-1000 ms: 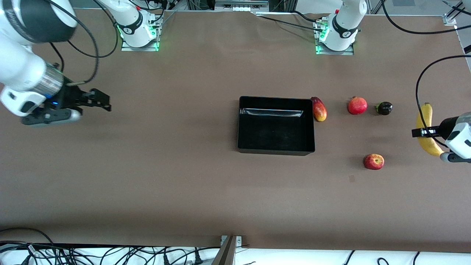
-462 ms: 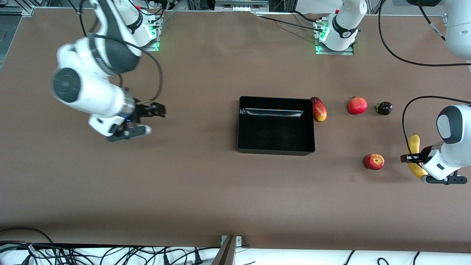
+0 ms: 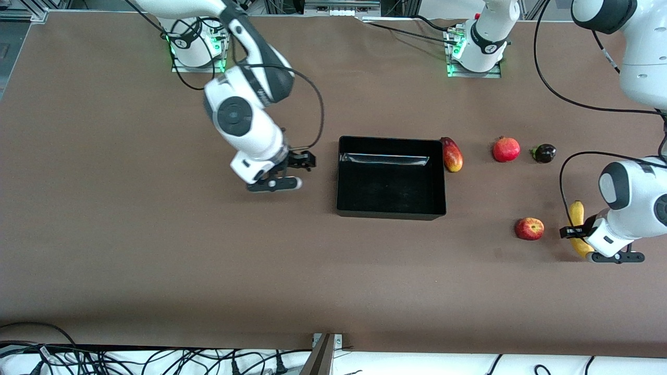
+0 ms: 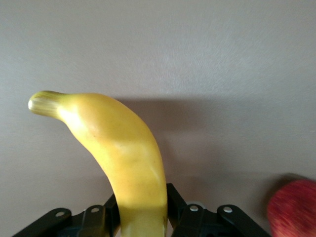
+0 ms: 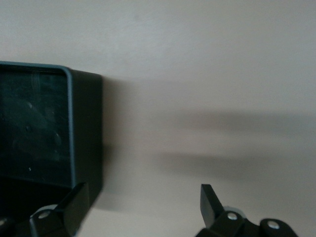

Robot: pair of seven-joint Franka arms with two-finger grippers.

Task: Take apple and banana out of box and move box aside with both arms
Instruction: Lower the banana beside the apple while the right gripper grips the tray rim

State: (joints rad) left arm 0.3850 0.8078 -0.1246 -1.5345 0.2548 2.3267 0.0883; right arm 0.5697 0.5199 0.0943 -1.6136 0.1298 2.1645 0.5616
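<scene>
The box (image 3: pixel 391 177) sits empty near the middle of the worktop (image 3: pixel 156 260), so both fruits are already out. The apple (image 3: pixel 529 228) lies on the worktop toward the left arm's end, nearer the front camera than the box. The left end effector (image 3: pixel 569 230) is clamped on the banana (image 3: pixel 576 219) just beside the apple, low over the worktop; whether the fruit already touches the surface is hard to say from here, though its shadow in the left wrist view sits close under it.

The right end effector (image 3: pixel 298 169) hangs with its jaws spread wide beside the box wall that faces the right arm's end, and the right wrist view shows a box corner (image 5: pixel 84 128) close to one finger (image 5: pixel 74 200).

Judged from this, the banana has yet to be released, and then the box must be shifted by both arms. The risks:
- Letting go while the banana is tilted could send it rolling into the apple.
- The right end effector could nudge the box early, sliding it into the mango (image 3: pixel 452 154) that touches its other wall.
- Uneven pushing by the two arms would skew the box toward the pomegranate (image 3: pixel 506 149).
</scene>
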